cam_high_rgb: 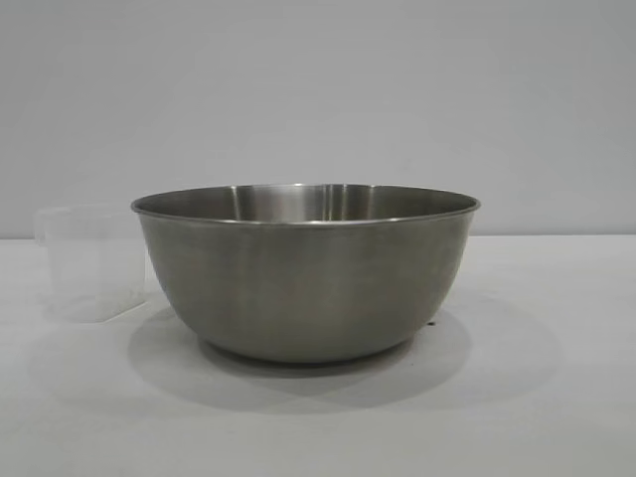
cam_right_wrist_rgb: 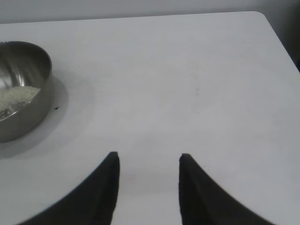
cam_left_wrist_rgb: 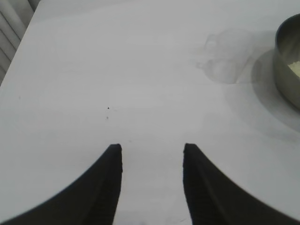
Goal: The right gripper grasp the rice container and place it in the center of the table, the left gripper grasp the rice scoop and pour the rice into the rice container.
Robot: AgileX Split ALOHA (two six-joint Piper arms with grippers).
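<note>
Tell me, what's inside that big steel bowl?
White rice lies in the rice container, seen from the wrist views. The near wall covers part of the bottom, so how much is there is unclear.

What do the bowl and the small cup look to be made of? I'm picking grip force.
The rice container looks like stainless steel: brushed grey side, thin shiny rim, reflective inner wall. The rice scoop looks like translucent plastic, probably thin; the white table shows through it faintly. The table's cover looks like matte cloth, though that is less sure.
</note>
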